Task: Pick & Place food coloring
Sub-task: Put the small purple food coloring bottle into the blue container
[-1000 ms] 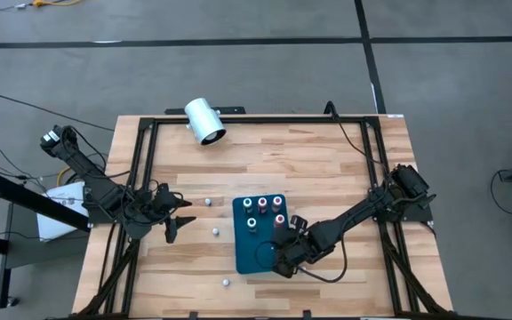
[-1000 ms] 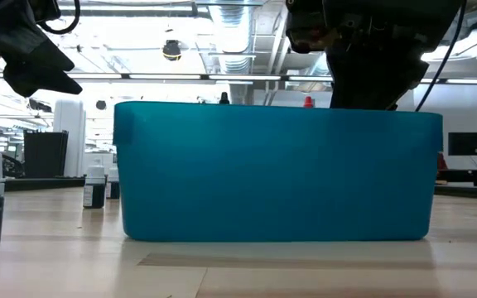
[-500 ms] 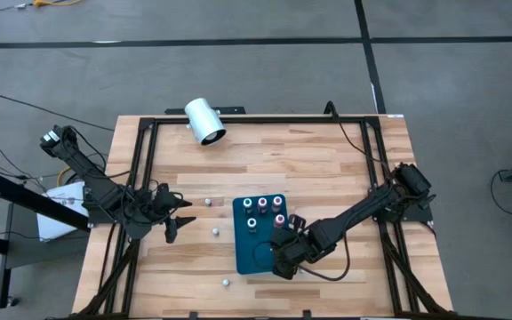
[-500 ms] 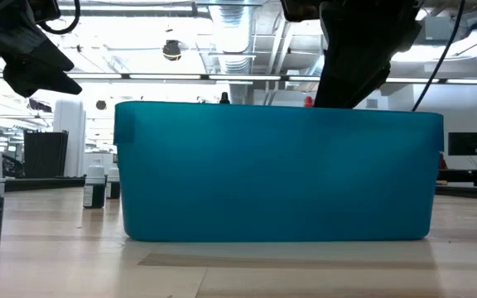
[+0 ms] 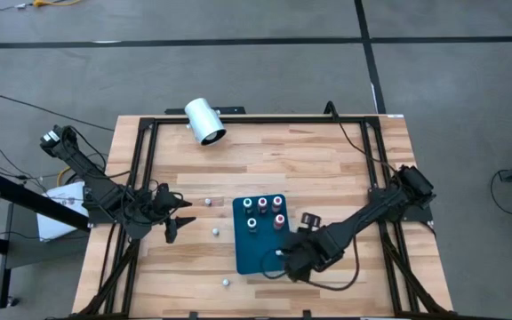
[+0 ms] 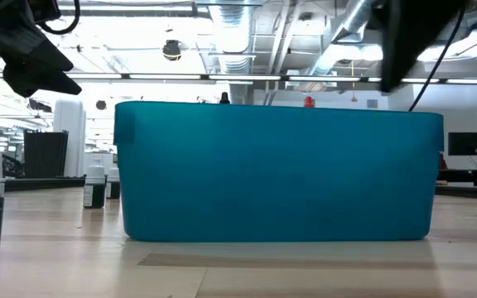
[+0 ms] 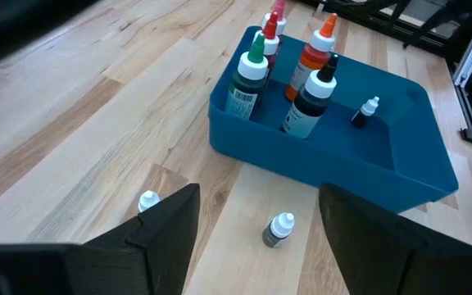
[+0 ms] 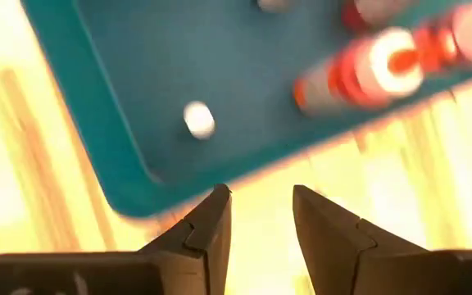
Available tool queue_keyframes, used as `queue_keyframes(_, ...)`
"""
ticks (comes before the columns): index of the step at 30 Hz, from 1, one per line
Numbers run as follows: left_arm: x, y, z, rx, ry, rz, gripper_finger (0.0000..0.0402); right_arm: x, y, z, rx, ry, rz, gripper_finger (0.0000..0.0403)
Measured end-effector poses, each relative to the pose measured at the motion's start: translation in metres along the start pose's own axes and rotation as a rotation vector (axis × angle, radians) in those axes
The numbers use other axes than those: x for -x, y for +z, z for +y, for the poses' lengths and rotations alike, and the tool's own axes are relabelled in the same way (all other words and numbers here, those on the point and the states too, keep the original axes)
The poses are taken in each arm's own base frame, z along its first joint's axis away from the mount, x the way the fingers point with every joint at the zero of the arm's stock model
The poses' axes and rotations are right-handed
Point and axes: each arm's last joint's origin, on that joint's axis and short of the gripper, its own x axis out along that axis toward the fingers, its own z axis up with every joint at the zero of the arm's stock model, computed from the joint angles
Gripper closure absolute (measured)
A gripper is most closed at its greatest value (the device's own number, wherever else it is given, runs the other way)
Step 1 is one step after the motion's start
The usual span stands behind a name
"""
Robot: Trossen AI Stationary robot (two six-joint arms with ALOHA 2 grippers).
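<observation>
Mostly the food coloring bottles (image 5: 263, 212) stand in a teal rectangular plastic tray (image 5: 254, 258) mid-table (image 5: 327, 160) — stray bottles (image 5: 215, 232) lie beside it. Right pincer (image 5: 284, 259) hovers empty, slightly parted; left pincer (image 5: 178, 222) open, apart.

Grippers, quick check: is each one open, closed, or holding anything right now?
Left gripper: open, holding nothing, hovering over the table beside the blue bin.
Right gripper: fingers apart with nothing between them, at the bin's edge.

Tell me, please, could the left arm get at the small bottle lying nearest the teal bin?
Probably yes: the left gripper is open, and only bare wood shows between it and the small bottle on the table beside the teal bin.
</observation>
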Motion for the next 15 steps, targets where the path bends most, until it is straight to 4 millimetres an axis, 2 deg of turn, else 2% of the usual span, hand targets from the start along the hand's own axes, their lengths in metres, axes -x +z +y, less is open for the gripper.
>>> queue_keyframes(7, 0.0, -0.001, 0.001, -0.01, 0.007, 0.006, 0.0159, 0.01, -0.026, -0.002, -0.09, -0.142, 0.127, 0.0283)
queue_keyframes(15, 0.0, 0.0, 0.0, -0.03, 0.004, 0.003, 0.0159, 0.023, -0.042, 0.004, -0.183, -0.128, 0.164, 0.0283)
